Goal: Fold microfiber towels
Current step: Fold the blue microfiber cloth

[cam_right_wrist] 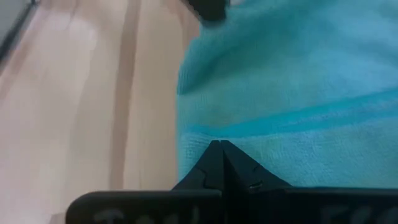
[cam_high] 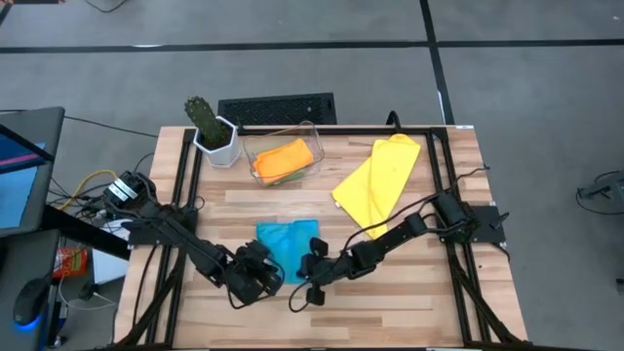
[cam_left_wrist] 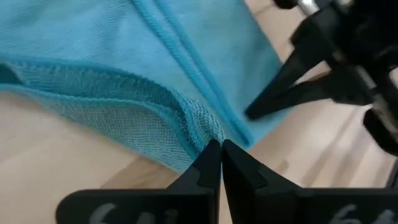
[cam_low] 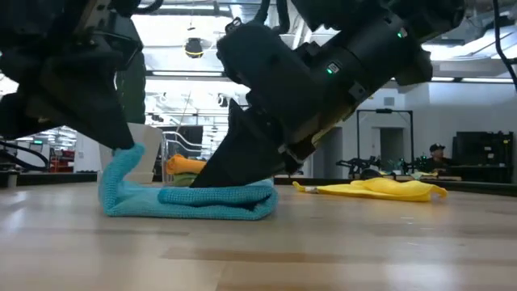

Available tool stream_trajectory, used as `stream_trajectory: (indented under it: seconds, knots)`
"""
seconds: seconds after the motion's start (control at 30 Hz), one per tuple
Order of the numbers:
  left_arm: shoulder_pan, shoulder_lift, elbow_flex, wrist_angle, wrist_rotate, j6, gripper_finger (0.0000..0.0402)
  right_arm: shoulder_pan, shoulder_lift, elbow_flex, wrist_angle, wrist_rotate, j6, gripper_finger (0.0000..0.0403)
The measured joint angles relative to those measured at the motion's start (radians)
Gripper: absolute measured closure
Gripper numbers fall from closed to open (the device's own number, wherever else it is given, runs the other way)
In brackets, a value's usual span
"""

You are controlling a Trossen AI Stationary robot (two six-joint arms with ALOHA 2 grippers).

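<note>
Light blue towel (cam_high: 286, 244): laid folded on the wooden table (cam_high: 409, 292), near the front edge, between the two grippers; in the low view one corner is lifted off the table.
Left gripper (cam_left_wrist: 219, 149): jaws are pressed together on the towel's hemmed corner, which is held raised.
Right gripper (cam_right_wrist: 219, 147): jaws are closed together, tips pinched on the towel's opposite edge, low at the table.
Yellow towel (cam_high: 378, 177): spread loosely toward the table's back right, well apart from the blue one.
Orange towel (cam_high: 284, 158): folded inside the clear bin (cam_high: 310, 136) at the back centre.
Green towel: an edge may be seen under the orange one in the bin; it cannot be told for certain.
Cactus pot (cam_high: 216, 141): stood just beside the bin.
</note>
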Motion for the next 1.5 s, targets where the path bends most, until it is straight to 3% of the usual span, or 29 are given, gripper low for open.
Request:
stream_trajectory:
  seconds: [0.3, 0.5, 0.7, 0.83, 1.07, 1.27, 1.5]
  knots:
    - [0.046, -0.001, 0.003, 0.124, 0.070, 0.095, 0.0401, 0.000, 0.038, 0.005, 0.023, -0.008, 0.014, 0.0390]
    - [0.075, -0.001, 0.088, 0.091, 0.128, 0.227, 0.0401, -0.001, 0.032, 0.002, 0.029, -0.008, 0.014, 0.0387]
    - [0.100, -0.002, 0.146, 0.047, 0.140, 0.334, 0.0401, 0.015, -0.108, 0.000, -0.044, 0.018, -0.024, 0.0389]
    - [0.112, 0.006, 0.146, 0.047, 0.126, 0.342, 0.0401, 0.043, -0.198, -0.002, -0.185, 0.066, -0.015, 0.0384]
    - [0.118, 0.033, 0.144, 0.087, 0.100, 0.358, 0.0401, 0.106, -0.311, 0.001, -0.364, 0.173, 0.096, 0.0390]
    - [0.125, 0.100, 0.145, 0.202, 0.149, 0.382, 0.0401, 0.140, -0.314, 0.001, -0.409, 0.238, 0.173, 0.0383]
    - [0.126, 0.110, 0.145, 0.228, 0.145, 0.381, 0.0401, 0.159, -0.259, 0.001, -0.481, 0.232, 0.298, 0.0389]
